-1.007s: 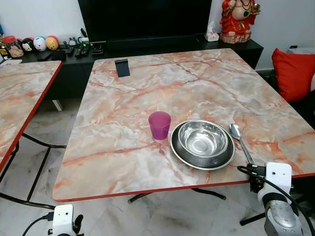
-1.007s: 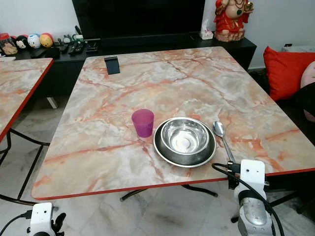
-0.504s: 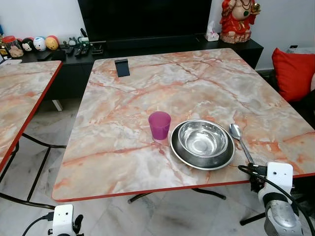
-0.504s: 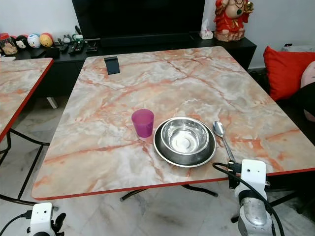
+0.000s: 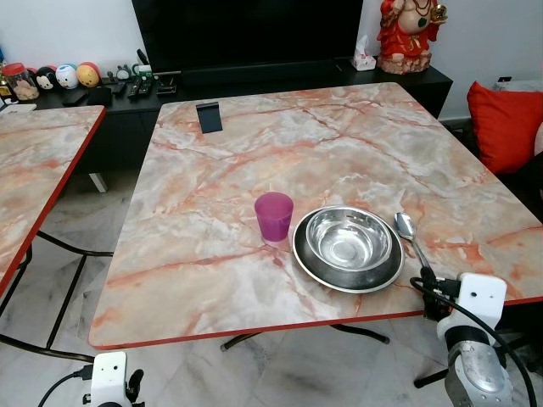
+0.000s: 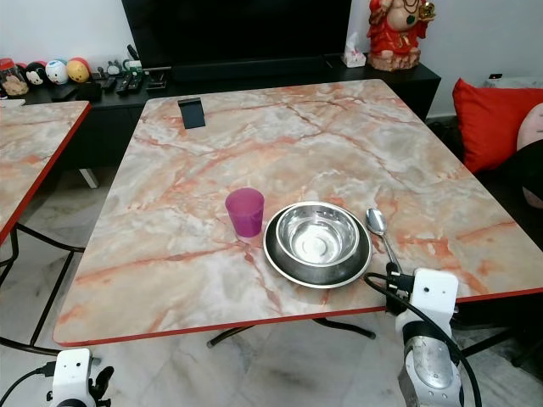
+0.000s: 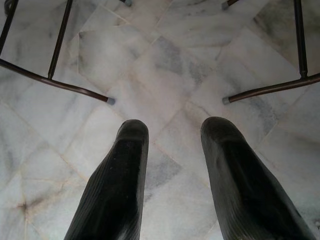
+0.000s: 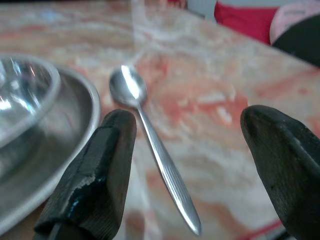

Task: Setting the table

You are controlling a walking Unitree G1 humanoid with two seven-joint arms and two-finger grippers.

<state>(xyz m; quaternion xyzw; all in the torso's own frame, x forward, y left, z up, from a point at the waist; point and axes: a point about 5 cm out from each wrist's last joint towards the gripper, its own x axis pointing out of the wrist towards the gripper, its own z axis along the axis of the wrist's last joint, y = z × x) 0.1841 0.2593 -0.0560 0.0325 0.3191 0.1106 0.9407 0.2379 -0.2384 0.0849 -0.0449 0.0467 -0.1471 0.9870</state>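
Note:
On the marble table (image 5: 254,161) a purple cup (image 5: 274,215) stands just left of a steel bowl (image 5: 348,237) that sits in a steel plate (image 5: 312,263). A spoon (image 5: 411,238) lies right of the plate, handle toward the near edge. My right gripper (image 8: 187,165) is open at the table's near right edge, its fingers (image 8: 97,170) either side of the spoon (image 8: 150,145) handle without touching it. Its wrist (image 5: 480,298) shows at the table's front corner. My left gripper (image 7: 172,175) hangs open over the floor below the table; its wrist (image 5: 109,377) shows at the bottom left.
A dark phone stand (image 5: 209,116) sits at the table's far left. A second marble table (image 5: 34,178) stands to the left with metal legs (image 7: 55,85) on the tiled floor. Behind are a TV console (image 5: 280,80) with a red figurine (image 5: 413,34); a red cushion (image 5: 507,123) lies right.
My right gripper has edged forward and slightly left toward the spoon's handle. The dishes and left arm have not moved.

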